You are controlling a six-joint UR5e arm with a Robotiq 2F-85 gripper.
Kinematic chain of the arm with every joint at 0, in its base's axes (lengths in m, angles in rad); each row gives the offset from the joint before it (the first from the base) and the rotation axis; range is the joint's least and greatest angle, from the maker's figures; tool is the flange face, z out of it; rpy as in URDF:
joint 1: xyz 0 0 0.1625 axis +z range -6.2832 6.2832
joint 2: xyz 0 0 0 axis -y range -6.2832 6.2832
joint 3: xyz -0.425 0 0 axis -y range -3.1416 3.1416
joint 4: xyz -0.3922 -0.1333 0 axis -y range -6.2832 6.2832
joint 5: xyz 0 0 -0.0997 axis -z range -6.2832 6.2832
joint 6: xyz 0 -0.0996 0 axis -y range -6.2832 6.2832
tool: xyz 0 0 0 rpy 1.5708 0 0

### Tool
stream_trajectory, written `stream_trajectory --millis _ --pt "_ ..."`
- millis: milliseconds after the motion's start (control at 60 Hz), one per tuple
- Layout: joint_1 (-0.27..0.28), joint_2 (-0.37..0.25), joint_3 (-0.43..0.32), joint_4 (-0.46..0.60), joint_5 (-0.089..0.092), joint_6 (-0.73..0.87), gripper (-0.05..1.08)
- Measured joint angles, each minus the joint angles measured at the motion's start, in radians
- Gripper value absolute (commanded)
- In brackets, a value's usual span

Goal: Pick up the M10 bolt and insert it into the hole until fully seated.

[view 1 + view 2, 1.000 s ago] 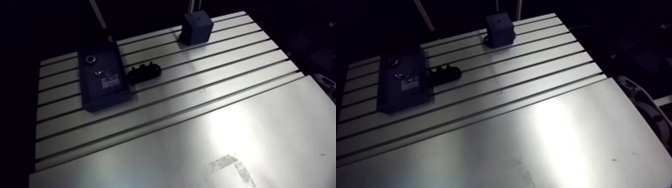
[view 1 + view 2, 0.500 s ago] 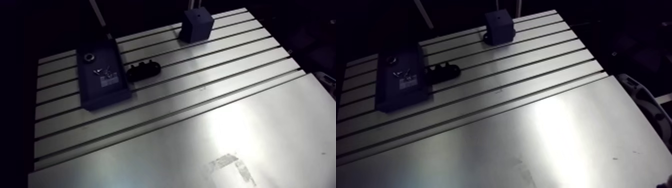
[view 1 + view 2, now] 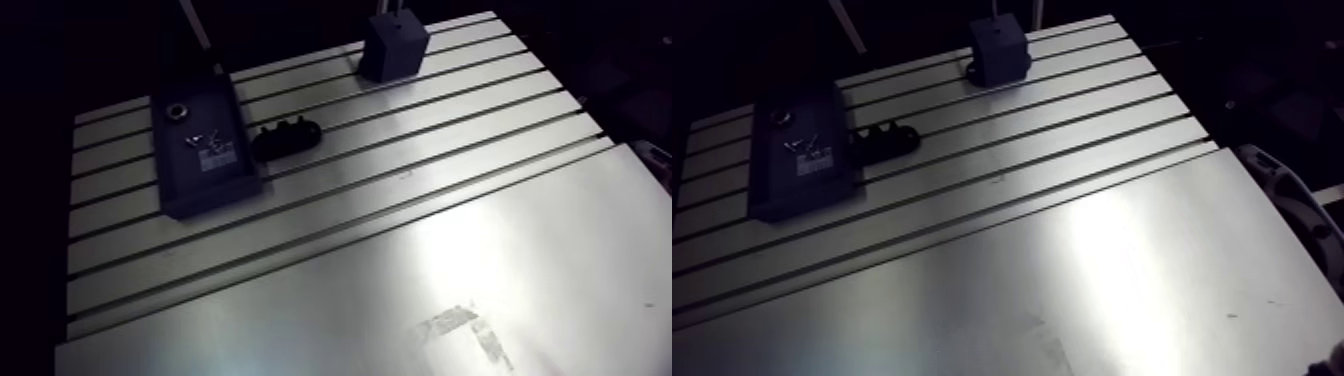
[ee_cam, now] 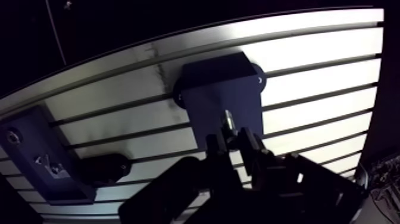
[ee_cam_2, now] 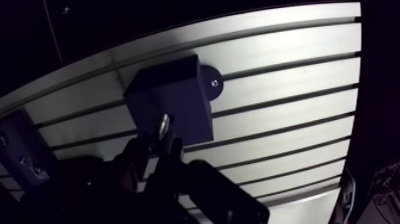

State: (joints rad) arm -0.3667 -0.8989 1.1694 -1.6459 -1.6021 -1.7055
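Bolts in view: one M10 bolt (image 4: 228, 120), a bright shank clamped between the two fingers of the gripper (image 4: 231, 139), which stand only a bolt's width apart. Its tip points at the top face of the single dark block (image 4: 205, 89); whether it touches that face or has entered a hole cannot be told.

In the arm view that block (image 3: 393, 48) stands alone, hard by the far edge of the slotted table (image 3: 450, 140). One dark tray (image 3: 205, 150) lies well apart from it toward the side edge, carrying one nut (image 3: 178, 110) and a small cluster of screws (image 3: 205, 141) too small to count. One black ridged part (image 3: 287, 140) lies just beside the tray, on the block's side.

On the near side the slots give way to a broad smooth sheet (image 3: 400, 300), well apart from all these things.
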Motion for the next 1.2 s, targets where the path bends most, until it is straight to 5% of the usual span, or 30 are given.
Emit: stream_trajectory --millis 1200 --pt "-0.007 0.001 0.0 0.011 0.001 -0.01 1.08"
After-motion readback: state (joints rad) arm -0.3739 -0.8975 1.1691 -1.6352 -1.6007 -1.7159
